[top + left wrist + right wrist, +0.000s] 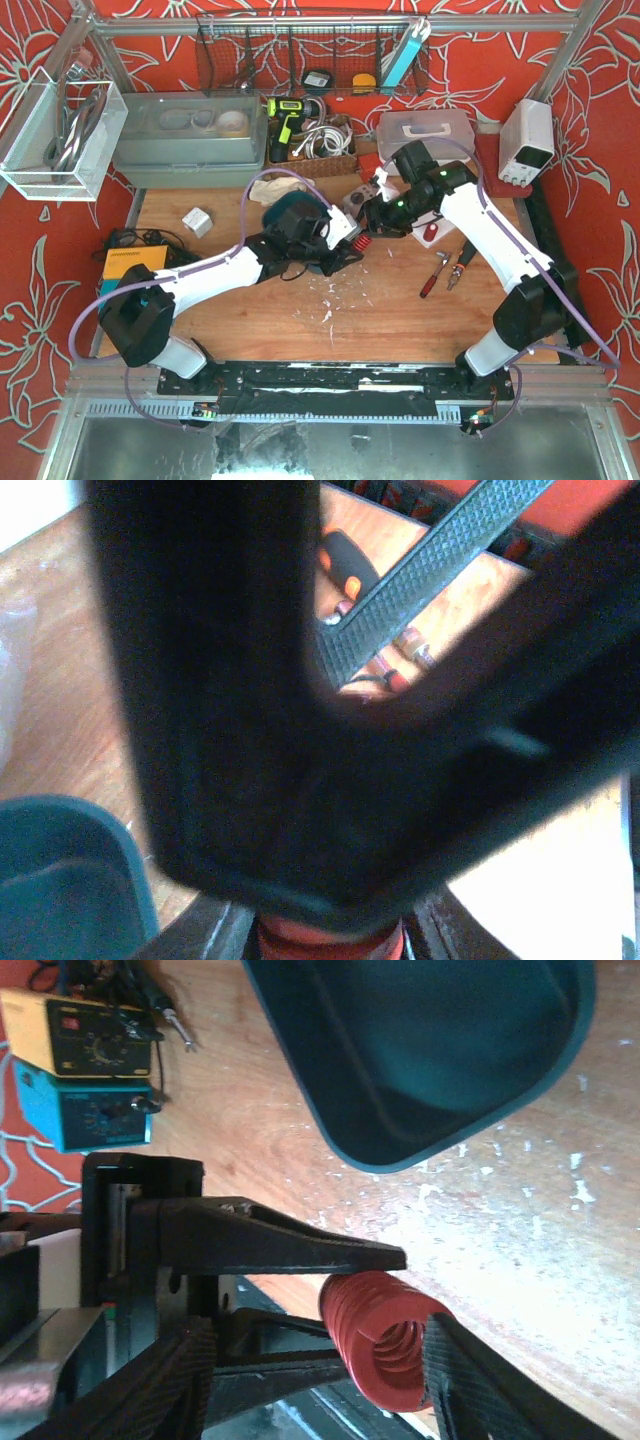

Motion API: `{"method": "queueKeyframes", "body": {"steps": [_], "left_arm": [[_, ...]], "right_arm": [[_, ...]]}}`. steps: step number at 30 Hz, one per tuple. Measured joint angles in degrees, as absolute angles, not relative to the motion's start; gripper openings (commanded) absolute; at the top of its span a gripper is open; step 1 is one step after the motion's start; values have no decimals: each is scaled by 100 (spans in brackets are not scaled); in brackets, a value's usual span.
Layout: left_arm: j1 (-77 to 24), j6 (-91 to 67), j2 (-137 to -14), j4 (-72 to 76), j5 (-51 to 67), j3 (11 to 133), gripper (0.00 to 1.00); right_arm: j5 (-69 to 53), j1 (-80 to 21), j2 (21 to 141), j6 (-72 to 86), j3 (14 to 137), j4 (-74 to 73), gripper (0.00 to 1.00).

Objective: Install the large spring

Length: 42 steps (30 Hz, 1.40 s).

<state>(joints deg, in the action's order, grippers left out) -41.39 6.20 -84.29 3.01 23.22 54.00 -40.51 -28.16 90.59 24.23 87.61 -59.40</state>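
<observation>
Straddling spring with my right claw, jaws half apart; clamped or not, I cannot tell.
Spring axis runs about 10-to-4 in wrist view; overhead, right claw sits at its 1 o'clock, left claw at 8.

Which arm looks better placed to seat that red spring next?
Probably the right: the right gripper is at the large spring, though the left gripper is at it too.
</observation>
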Motion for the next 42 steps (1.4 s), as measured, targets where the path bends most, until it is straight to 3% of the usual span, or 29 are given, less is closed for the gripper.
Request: {"method": "queueKeyframes", "body": {"steps": [3, 11, 20, 23, 29, 31, 34, 35, 36, 42], "left_arm": [[-4163, 628, -8440, 346, 2324, 5400, 0], [-4163, 648, -8440, 526, 2322, 5413, 0], [-4163, 644, -8440, 541, 2322, 5428, 0], [-4163, 644, -8440, 550, 2324, 5428, 0], [-4154, 613, -8438, 569, 2285, 5446, 2], [-4152, 589, -8438, 569, 2239, 5446, 16], [-4154, 517, -8438, 602, 2150, 5446, 51], [-4158, 489, -8438, 615, 2097, 5446, 69], [-4160, 473, -8438, 639, 2038, 5446, 97], [-4163, 215, -8438, 685, 1625, 5443, 100]], "right_arm": [[-3599, -2842, 9028, 2438, 8818, -6025, 71], [-3439, -2845, 8941, 2683, 8801, -5839, 74], [-4016, -2840, 9227, 2672, 8687, -5736, 55], [-4099, -2842, 9275, 2659, 8628, -5719, 47], [-4058, -2775, 9275, 2648, 8595, -5680, 2], [-4060, -2768, 9275, 2657, 8593, -5655, 0], [-4045, -2768, 9275, 2674, 8593, -5588, 0], [-4029, -2768, 9275, 2674, 8593, -5537, 0], [-4012, -2770, 9275, 2676, 8597, -5502, 0], [-2628, -2812, 9225, 2580, 8709, -5227, 0]]}}
